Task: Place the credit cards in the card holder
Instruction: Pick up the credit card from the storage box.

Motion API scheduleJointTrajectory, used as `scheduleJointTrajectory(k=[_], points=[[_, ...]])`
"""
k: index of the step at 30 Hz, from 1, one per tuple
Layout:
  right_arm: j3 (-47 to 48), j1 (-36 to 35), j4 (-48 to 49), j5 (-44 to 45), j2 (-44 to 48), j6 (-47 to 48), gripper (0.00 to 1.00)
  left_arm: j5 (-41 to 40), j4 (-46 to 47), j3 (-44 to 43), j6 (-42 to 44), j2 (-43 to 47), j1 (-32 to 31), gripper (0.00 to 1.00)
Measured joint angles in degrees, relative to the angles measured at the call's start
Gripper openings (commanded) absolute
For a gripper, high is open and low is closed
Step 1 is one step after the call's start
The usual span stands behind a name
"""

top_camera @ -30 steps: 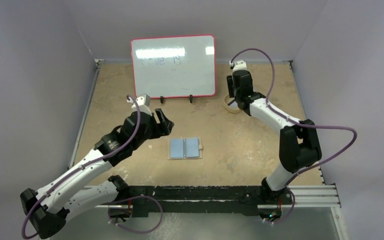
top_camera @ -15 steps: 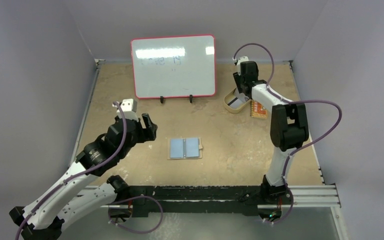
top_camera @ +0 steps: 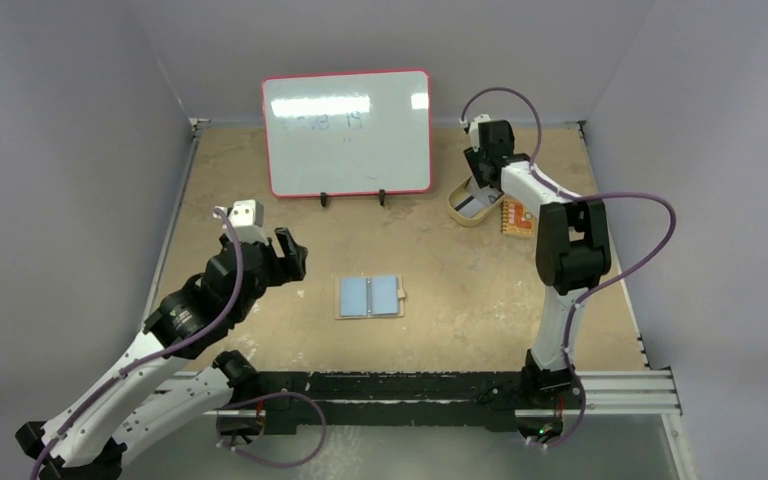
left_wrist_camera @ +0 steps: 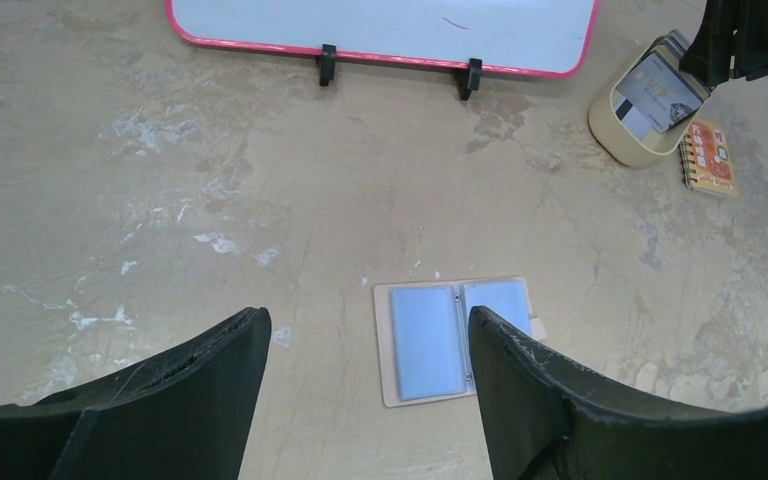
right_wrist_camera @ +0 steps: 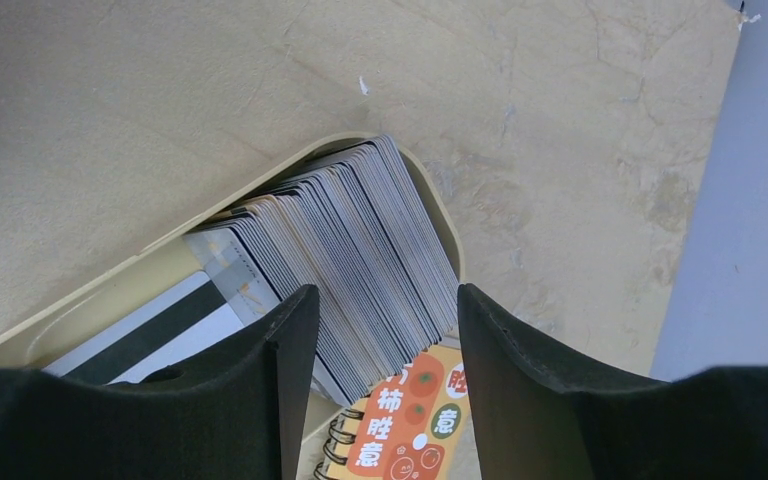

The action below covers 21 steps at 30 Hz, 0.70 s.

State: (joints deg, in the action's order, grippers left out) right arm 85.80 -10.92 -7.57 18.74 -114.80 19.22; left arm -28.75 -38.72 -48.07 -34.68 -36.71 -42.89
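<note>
The card holder [top_camera: 370, 296] lies open and flat mid-table, tan with light blue sleeves; it also shows in the left wrist view [left_wrist_camera: 430, 340]. The credit cards [right_wrist_camera: 360, 250], a stack of several white and grey ones, stand on edge in a tan oval dish [right_wrist_camera: 80, 300] at the back right [top_camera: 457, 212]. My right gripper [right_wrist_camera: 385, 295] is open and empty, its jaws just above the stack, straddling it. My left gripper [top_camera: 290, 255] is open and empty, raised to the left of the card holder, apart from it [left_wrist_camera: 368, 318].
An orange spiral notebook [top_camera: 517, 217] lies right of the dish and shows under the right jaws [right_wrist_camera: 410, 420]. A red-framed whiteboard [top_camera: 348, 130] stands at the back. Grey walls enclose the table on three sides.
My left arm has drawn back to the left, away from the card holder. My right gripper has come down to sit over the dish of cards.
</note>
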Motion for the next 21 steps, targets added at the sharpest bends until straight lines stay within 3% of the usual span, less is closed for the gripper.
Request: scheduleJointTrajectory(k=[21], points=[[1.1,-1.2,-5.9,-4.4,0.8,0.4,0.63,-0.3,0.0,0.1,0.0,1.6,0.0,0.73]])
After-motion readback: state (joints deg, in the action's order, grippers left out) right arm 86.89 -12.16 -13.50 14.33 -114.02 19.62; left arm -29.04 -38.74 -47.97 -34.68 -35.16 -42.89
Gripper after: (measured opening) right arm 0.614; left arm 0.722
